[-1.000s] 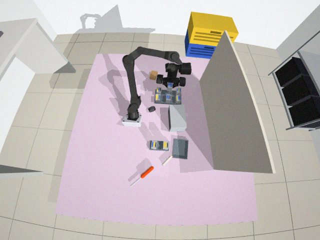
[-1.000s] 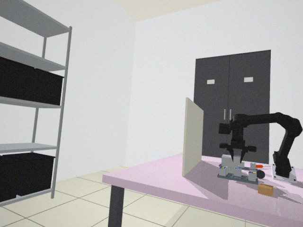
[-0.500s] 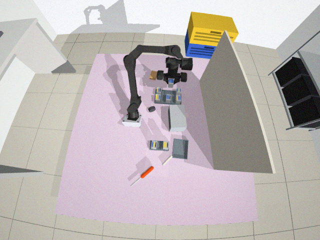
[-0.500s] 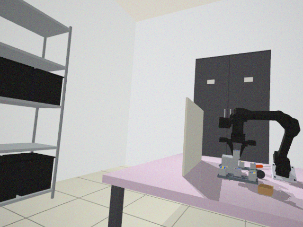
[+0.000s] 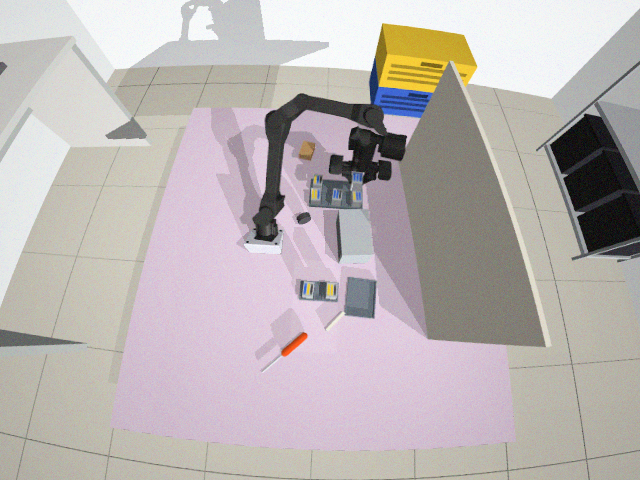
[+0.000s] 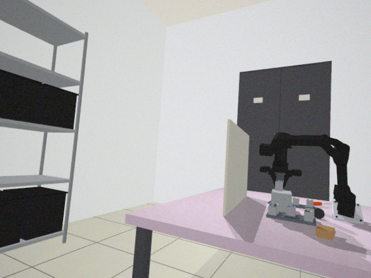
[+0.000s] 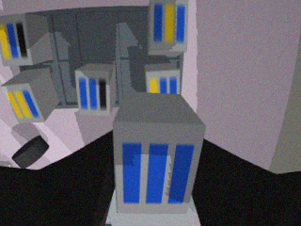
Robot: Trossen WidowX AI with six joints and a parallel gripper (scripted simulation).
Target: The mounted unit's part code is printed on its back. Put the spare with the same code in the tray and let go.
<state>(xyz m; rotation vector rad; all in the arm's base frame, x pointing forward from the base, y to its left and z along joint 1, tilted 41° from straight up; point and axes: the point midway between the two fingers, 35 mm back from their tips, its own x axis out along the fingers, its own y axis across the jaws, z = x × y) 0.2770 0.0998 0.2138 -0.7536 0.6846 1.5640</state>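
Revealing, wrist view only: spare's (image 7: 157,151) three blue stripes.

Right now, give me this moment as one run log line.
claw: shut on blue-striped spare | spare: lifted above rack | tray: no spare inside | phase: carrying
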